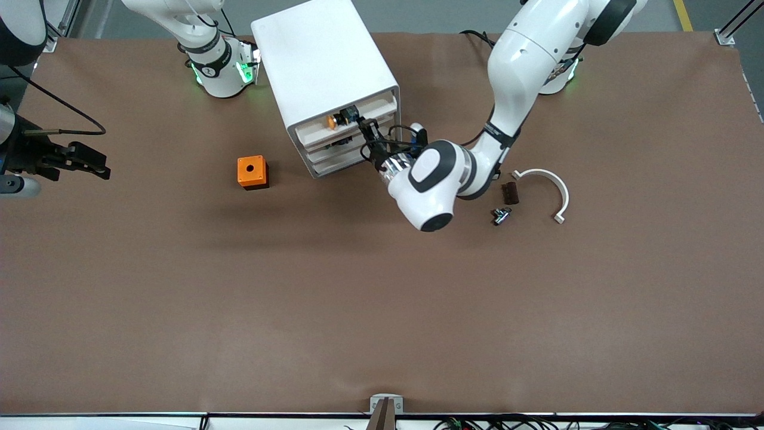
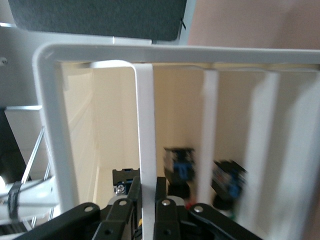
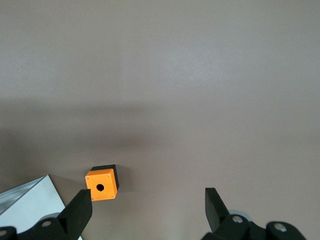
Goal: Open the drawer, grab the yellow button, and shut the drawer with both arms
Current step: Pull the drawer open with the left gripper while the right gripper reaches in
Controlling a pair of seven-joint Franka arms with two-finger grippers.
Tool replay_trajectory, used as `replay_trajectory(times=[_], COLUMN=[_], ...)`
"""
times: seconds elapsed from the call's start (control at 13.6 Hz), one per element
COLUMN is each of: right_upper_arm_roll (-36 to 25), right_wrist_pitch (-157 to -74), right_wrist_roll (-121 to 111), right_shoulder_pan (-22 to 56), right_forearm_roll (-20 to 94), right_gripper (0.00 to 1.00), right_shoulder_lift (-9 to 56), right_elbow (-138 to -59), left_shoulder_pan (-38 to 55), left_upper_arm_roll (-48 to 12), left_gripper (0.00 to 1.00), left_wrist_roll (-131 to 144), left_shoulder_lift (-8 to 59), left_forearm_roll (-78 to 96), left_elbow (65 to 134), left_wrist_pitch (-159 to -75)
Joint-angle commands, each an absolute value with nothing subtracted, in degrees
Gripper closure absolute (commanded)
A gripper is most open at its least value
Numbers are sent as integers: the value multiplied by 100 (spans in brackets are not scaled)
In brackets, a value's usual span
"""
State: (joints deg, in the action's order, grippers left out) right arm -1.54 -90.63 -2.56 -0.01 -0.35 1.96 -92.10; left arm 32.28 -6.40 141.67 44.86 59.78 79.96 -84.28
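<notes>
The white cabinet [image 1: 322,65] stands between the arm bases. Its uppermost drawer [image 1: 370,107] is pulled out a little. The button [image 1: 332,121], with an orange cap and dark body, lies behind the drawer's front, near the middle of its width. My left gripper [image 1: 363,128] is at the drawer's front. In the left wrist view it [image 2: 148,182] is shut on the drawer's white front strip [image 2: 146,125]. My right gripper [image 1: 107,167] waits open and empty over the right arm's end of the table; in the right wrist view [image 3: 147,210] nothing is between its fingers.
An orange cube box [image 1: 252,172] with a round hole sits beside the cabinet toward the right arm's end, also in the right wrist view [image 3: 102,184]. A white curved clip [image 1: 546,185], a dark block [image 1: 509,192] and a small black-and-silver part [image 1: 500,215] lie near the left arm.
</notes>
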Motion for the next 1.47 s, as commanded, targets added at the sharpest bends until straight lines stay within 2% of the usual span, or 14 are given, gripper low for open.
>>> replay_trajectory(times=[0.0, 0.52, 0.74, 0.81, 0.88, 1.03, 1.4], right_upper_arm_roll=[-97, -97, -97, -97, -97, -97, -97], right_wrist_pitch=[-9009, -9131, -9544, -9667, -9755, -9974, -10607], right_wrist_roll=[-11, 2701, 4364, 4777, 5155, 5894, 7511], right_shoulder_pan=[61, 1149, 1844, 2046, 2222, 2486, 3171], right_forearm_roll=[-18, 333, 439, 439, 448, 806, 1002], right_gripper=[0, 0, 0, 0, 0, 0, 0], right_shoulder_lift=[167, 289, 527, 588, 650, 790, 1186], right_elbow=[-9185, -9176, -9176, -9184, -9185, -9185, -9220], left_shoulder_pan=[2752, 2541, 2399, 2399, 2399, 2330, 2119], left_upper_arm_roll=[-484, -211, -220, -220, -220, -255, -263], left_gripper=[99, 97, 93, 85, 70, 2, 1], left_wrist_roll=[14019, 13597, 13483, 13482, 13491, 13509, 13456], left_shoulder_lift=[4544, 4553, 4535, 4526, 4483, 4456, 4377], left_forearm_roll=[5960, 5924, 5950, 5941, 5950, 5959, 5915], left_elbow=[7822, 7682, 7673, 7673, 7673, 7655, 7497], left_wrist_pitch=[-8314, -8516, -8525, -8525, -8525, -8499, -8420])
